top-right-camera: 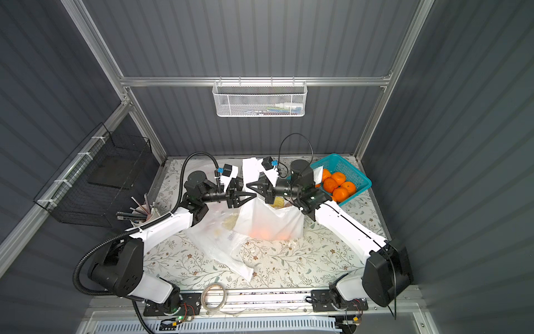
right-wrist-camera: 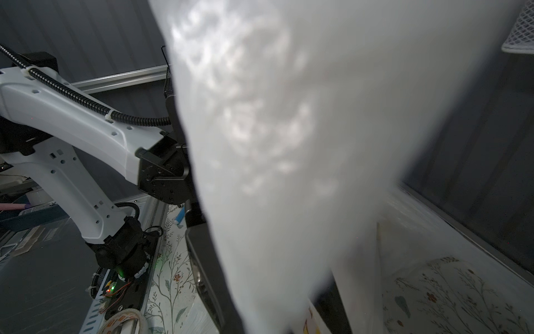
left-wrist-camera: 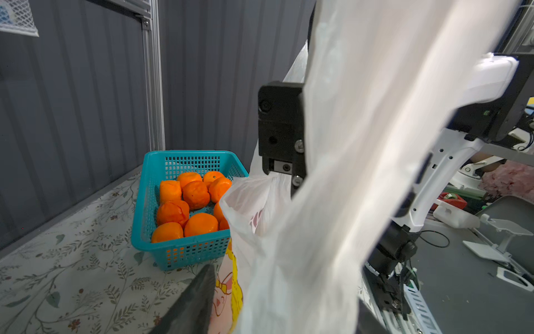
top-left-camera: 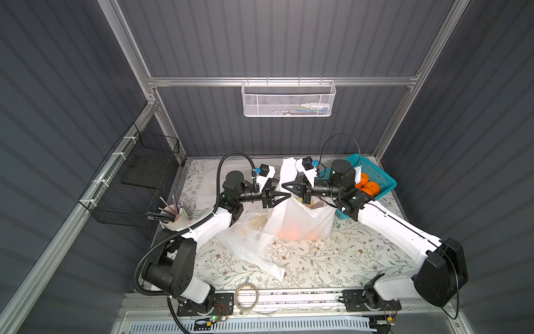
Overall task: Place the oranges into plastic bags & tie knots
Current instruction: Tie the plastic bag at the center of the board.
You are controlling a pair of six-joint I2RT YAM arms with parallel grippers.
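Left wrist view showed a strip of the bag (left-wrist-camera: 346,150) crossing our left jaws, grip unclear; right jaws clamped its plastic. It stood on the table (top-left-camera: 346,254); we feared slick film slipping mid-knot.

Aloft: left hand (top-left-camera: 284,196) and closed right hand (top-left-camera: 286,186), tip beside tip.

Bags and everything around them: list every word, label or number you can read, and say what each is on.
No text can be read clearly in any view.
Standing bag: pink letters at a fold, partly hidden, unreadable.
Flat bag: dark print, too blurred to read.
Tape roll: reddish print, too blurred to read.
Mesh basket on the back rail: labels on the items inside are too small to read.
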